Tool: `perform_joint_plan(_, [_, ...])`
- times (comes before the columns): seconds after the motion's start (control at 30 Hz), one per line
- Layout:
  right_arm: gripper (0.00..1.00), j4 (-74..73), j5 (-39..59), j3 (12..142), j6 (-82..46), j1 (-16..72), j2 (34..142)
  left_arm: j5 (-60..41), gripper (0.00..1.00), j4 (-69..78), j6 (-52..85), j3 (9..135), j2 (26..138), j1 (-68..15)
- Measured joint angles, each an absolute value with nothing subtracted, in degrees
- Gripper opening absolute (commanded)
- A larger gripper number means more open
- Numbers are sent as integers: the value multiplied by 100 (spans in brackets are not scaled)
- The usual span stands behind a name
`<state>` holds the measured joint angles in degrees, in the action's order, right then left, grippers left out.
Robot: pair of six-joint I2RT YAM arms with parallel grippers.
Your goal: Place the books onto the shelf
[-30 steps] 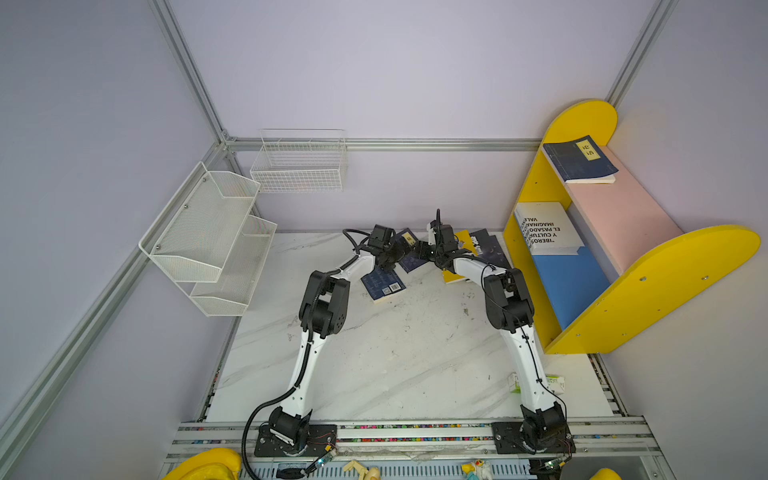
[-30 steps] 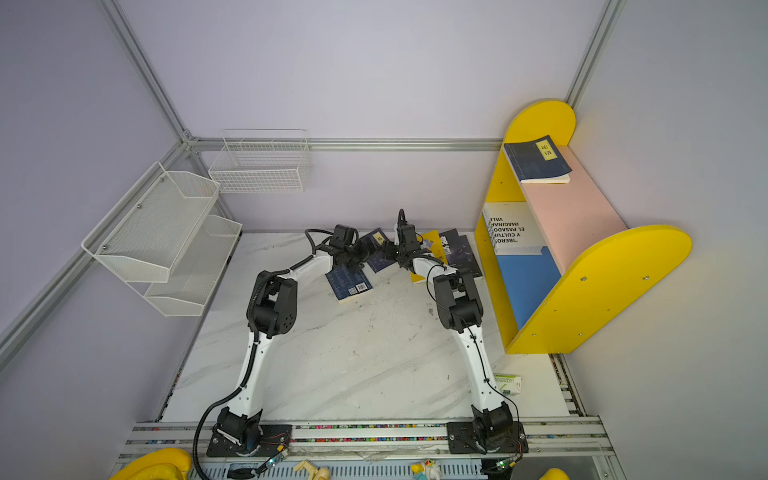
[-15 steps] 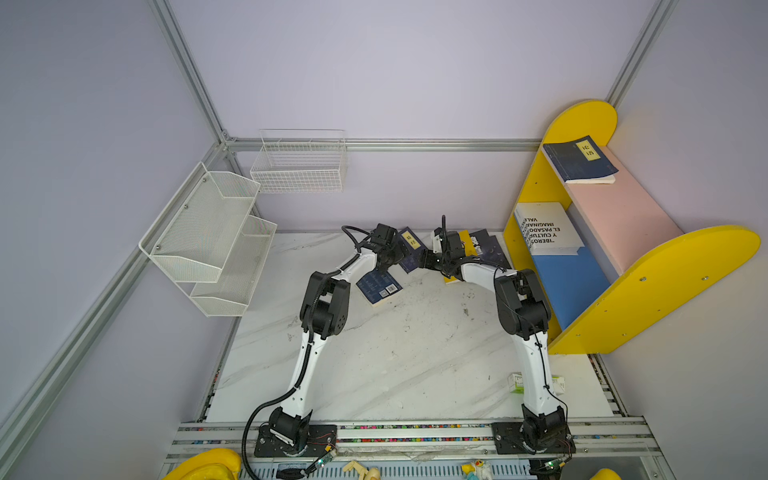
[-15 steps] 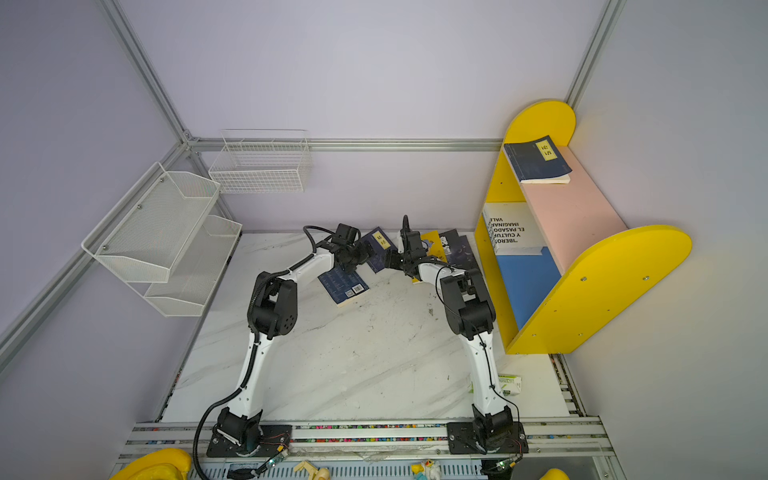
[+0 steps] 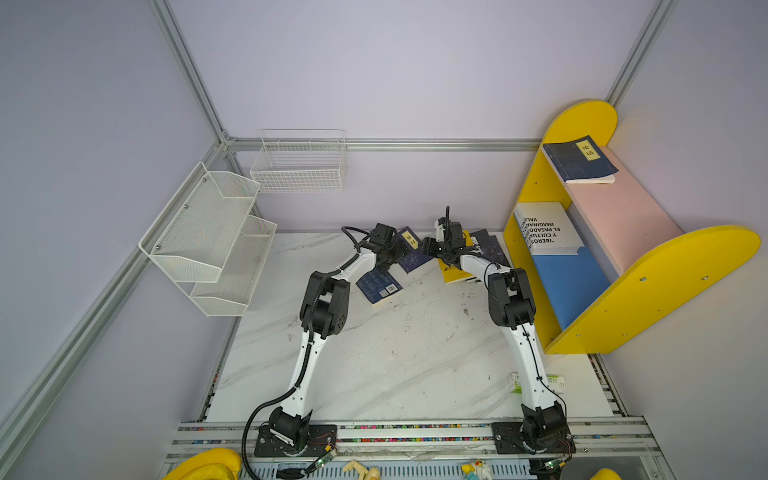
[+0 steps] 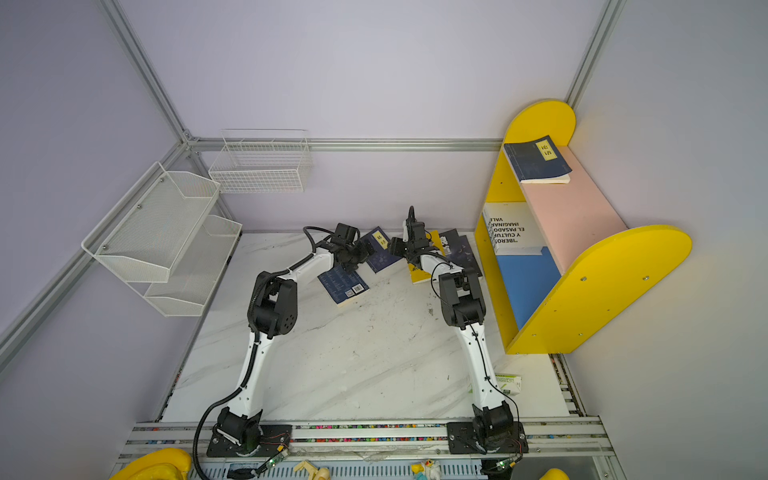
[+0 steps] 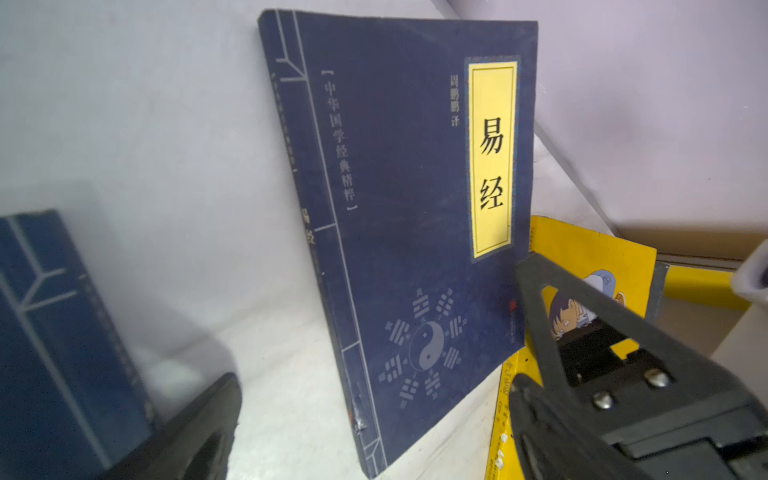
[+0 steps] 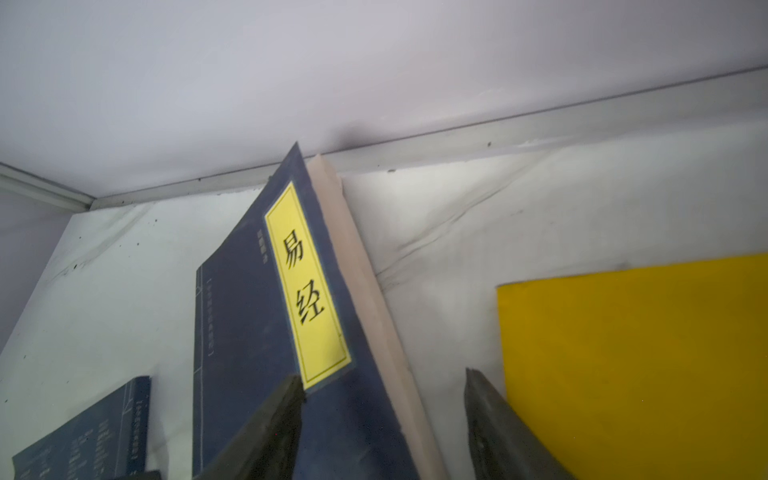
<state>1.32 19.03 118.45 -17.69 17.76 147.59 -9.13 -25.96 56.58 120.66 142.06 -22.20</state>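
Note:
A navy book with a yellow label [image 5: 409,248] [image 6: 379,248] lies tilted near the back wall, between both grippers. My left gripper [image 5: 394,254] [image 7: 374,378] is open wide over that navy book's [image 7: 399,199] lower corner. My right gripper [image 5: 428,246] [image 8: 381,374] is open and straddles the navy book's [image 8: 257,324] raised page edge. One finger lies on the cover; the other stands clear of the pages. A navy barcode book [image 5: 378,287], a yellow book [image 5: 453,272] and dark books [image 5: 488,245] lie on the table. The shelf [image 5: 665,266] holds a navy book [image 5: 579,160] and a white book [image 5: 548,228].
A white mesh tiered rack [image 5: 208,237] and a wire basket [image 5: 299,162] hang on the left and back walls. A small green-and-white box [image 5: 516,382] sits behind the right arm near the front. The back wall is close behind both grippers.
My right gripper has drawn back to the right, uncovering more of the navy book's yellow label, and its jaws have narrowed a little. The left arm has barely moved.

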Motion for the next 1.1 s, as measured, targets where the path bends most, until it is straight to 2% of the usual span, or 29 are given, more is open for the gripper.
perform_joint_plan(0.1, [62, 80, 2115, 11577, -1651, 1859, 14639, -1037, 100, -2484, 5693, 12066, 14230, -2206])
perform_joint_plan(0.27, [60, -246, 2137, 10156, -1640, 2073, 13793, -1361, 100, -2036, 5857, 11878, 14230, -2104])
perform_joint_plan(0.5, [58, -318, 2071, 10291, -1835, 2075, 13889, -2368, 98, 95, 6320, 10554, 13950, -1772])
perform_joint_plan(0.6, [58, -320, 2012, 10501, -1857, 2067, 14031, -2781, 86, 875, 6584, 10195, 13950, -1691])
perform_joint_plan(0.7, [58, -294, 1994, 10626, -1850, 2075, 14110, -3183, 70, 1378, 6934, 9974, 14000, -1664])
perform_joint_plan(0.93, [58, -276, 1922, 10648, -1826, 2108, 14123, -3660, 51, 1710, 7255, 9935, 14103, -1699])
perform_joint_plan(1.1, [60, -392, 1876, 10466, -1835, 2119, 14035, -3691, 24, 1745, 7210, 9682, 14099, -1691])
